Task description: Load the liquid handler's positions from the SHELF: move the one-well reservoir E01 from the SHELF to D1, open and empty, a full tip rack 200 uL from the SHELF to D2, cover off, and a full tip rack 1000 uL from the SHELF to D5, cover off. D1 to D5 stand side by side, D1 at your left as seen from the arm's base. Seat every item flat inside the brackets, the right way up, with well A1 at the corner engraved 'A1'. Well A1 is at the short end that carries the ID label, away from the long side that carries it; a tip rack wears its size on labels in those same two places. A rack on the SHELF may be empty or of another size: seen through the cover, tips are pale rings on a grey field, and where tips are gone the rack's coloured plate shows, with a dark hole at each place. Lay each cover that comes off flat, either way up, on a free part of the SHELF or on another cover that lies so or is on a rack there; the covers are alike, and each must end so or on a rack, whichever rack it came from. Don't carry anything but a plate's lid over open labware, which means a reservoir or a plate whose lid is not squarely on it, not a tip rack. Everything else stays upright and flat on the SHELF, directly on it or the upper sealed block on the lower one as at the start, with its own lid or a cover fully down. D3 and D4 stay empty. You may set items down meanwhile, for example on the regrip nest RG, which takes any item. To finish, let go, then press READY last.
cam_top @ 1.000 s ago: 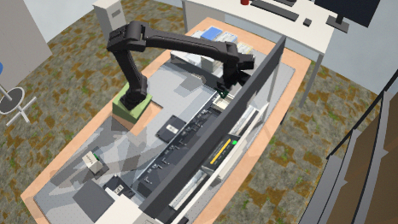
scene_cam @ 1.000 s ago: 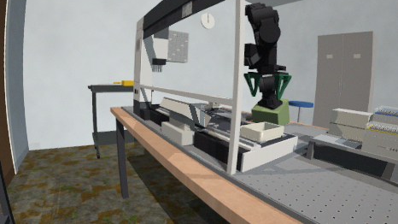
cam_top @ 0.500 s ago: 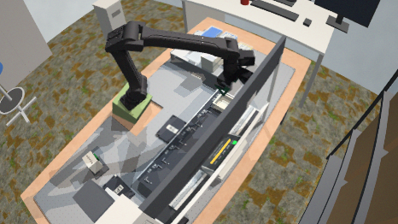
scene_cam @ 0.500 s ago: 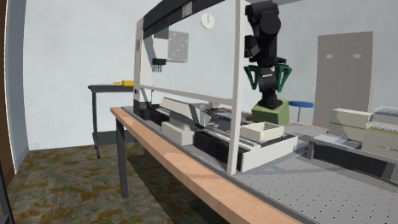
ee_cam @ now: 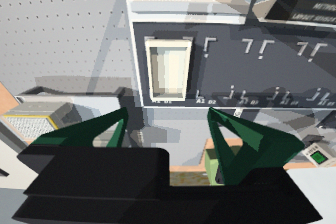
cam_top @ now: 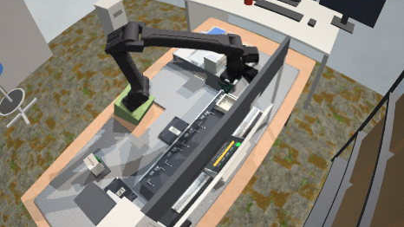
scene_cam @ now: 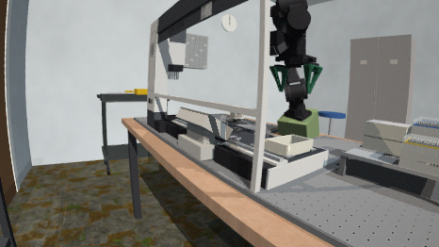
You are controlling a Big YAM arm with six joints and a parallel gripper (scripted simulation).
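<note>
From above, the black arm (cam_top: 173, 39) reaches from its green pedestal (cam_top: 140, 113) at centre left across to the upper middle of the frame. Its gripper (cam_top: 227, 86) hangs above the far end of the liquid handler's dark deck (cam_top: 182, 147). Right below it, a little lower in the frame, the cream one-well reservoir (cam_top: 226, 102) sits open at the end of the deck row, beside the tall dark frame bar (cam_top: 225, 121). Pale boxes on the shelf (cam_top: 191, 56) lie under the forearm, upper centre.

From the side, the gripper (scene_cam: 296, 76) hangs high in the upper right of the frame, its green fingers (scene_cam: 280, 76) spread wide with nothing between them. The reservoir (scene_cam: 288, 144) rests low at centre right on the deck, well below the fingers and apart from them. Tip racks (scene_cam: 424, 137) stand at the right edge on the shelf.

Looking down from the wrist, the two green fingers fill the lower half, splayed fully apart and empty. The reservoir (ee_cam: 168, 69) sits in the upper middle, seated inside the white brackets of the leftmost position, its well bare. The bracket places to its right along the deck (ee_cam: 270, 70) show only their markings. A grey-topped rack (ee_cam: 32, 122) shows at the left edge.
</note>
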